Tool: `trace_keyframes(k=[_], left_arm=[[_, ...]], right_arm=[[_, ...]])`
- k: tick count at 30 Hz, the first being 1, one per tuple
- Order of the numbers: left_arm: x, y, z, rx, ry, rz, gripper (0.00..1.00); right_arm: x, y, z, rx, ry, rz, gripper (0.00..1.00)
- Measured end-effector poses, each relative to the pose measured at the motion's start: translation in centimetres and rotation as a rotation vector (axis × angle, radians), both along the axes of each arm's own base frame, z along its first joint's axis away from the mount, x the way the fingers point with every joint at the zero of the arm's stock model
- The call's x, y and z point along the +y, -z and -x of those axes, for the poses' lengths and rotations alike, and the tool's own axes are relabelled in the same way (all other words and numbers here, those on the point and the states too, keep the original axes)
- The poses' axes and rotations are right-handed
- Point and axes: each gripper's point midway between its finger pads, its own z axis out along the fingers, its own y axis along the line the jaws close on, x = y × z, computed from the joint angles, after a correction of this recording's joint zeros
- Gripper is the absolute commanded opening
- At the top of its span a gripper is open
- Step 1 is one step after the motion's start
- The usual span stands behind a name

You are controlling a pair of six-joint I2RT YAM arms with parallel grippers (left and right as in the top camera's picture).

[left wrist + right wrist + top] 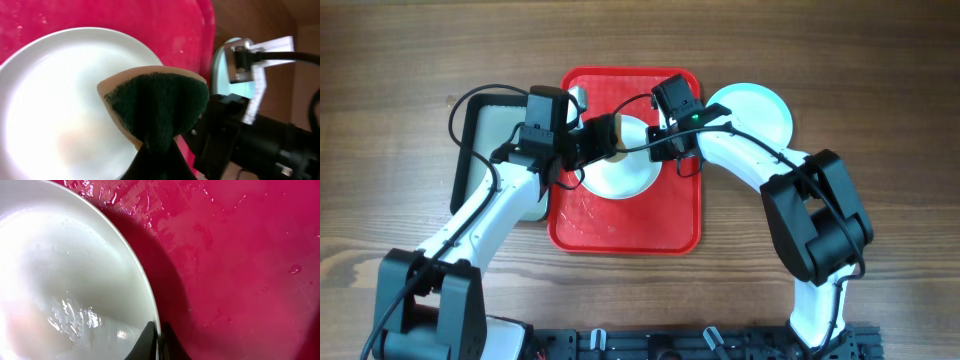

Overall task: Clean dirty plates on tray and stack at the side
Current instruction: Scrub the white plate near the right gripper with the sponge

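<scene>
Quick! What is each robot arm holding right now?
Left end effector: closed, holding the sponge.
Right end effector: closed, pinching the rim of the white plate.

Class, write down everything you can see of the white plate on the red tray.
The white plate is round, smooth and glossy, like glazed ceramic or plastic, with a shallow raised rim. It lies face up on the wet red tray. Water beads glisten on its face. The right claw pinches its rim, while the green-faced sponge in the left claw sits over its face near the edge.
</scene>
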Motion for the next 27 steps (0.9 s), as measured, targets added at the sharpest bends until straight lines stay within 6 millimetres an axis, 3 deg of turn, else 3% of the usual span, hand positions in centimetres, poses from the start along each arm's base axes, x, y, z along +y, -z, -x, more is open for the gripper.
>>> trace_keyframes(k=[4,10,27], left_arm=[[0.1,1.1,-0.1,0.018,-0.008,-0.021,0.04],[-1.5,4.3,-0.2,0.065,0.037,-0.008,0.04],[-4.1,6.0,-0.5,0.069,0.125,0.088,0.04]], right_arm=[[0.0,0.0,0.0,0.0,0.0,0.0,0.04],[0.0,0.0,0.0,0.0,0.0,0.0,0.04],[0.0,0.0,0.0,0.0,0.0,0.0,0.04]])
